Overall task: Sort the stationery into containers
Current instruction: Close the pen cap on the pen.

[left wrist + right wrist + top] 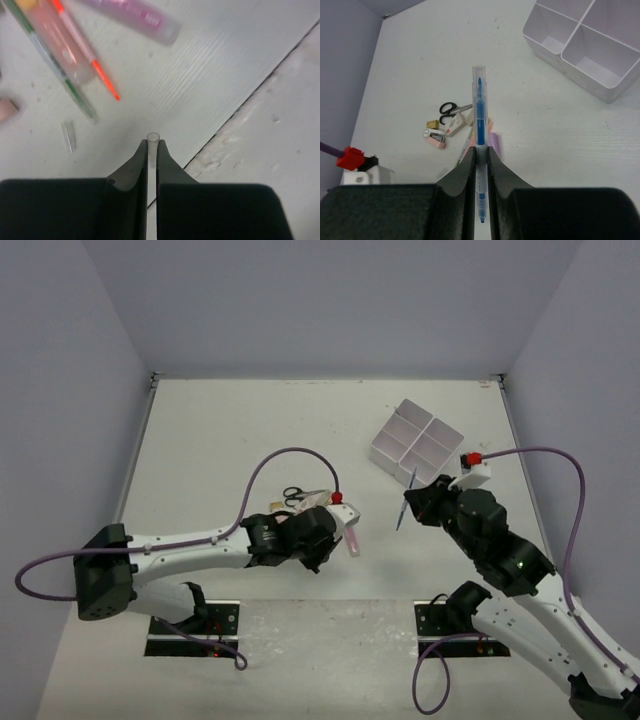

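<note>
My left gripper (pixel 153 144) is shut on a small clear pen (pixel 153 137) cap, whose round end pokes out past the fingertips just above the table. Beside it lie an orange pen (pixel 95 67), a green-tipped pen (pixel 60 75) and a pink-purple marker (pixel 135 12). My right gripper (pixel 480 152) is shut on a blue pen with a clear cap (pixel 479 110), held in the air between the pile and the white four-compartment box (pixel 580 36). From above, the blue pen (pixel 405 500) hangs just in front of the box (pixel 385 452).
Black-handled scissors (pixel 451 107), small erasers (pixel 454 126) and a pink item (pixel 435 138) lie in the pile left of centre (pixel 300 496). A small clear cap (pixel 68 135) lies loose. The table mat's front edge (pixel 240 107) runs just right of my left gripper.
</note>
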